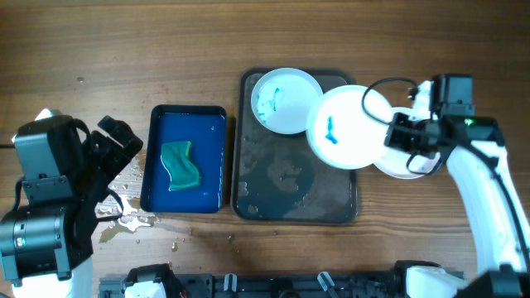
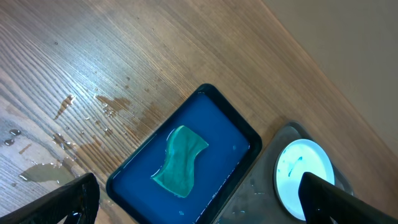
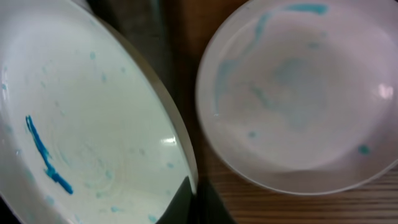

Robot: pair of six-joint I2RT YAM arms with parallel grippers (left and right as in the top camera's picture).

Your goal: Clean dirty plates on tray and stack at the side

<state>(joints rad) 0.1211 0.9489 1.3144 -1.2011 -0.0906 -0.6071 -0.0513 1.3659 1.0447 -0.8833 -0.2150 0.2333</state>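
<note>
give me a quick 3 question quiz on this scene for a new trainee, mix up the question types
1. True or false: the right fingers grip a blue-streaked plate at its rim.
2. What lies in the blue tray? A) a teal cloth B) a plate C) a fork
3. How many plates lie wholly on the dark tray?
Key: 1 true; 2 A; 3 one, the plate at its far end.
</note>
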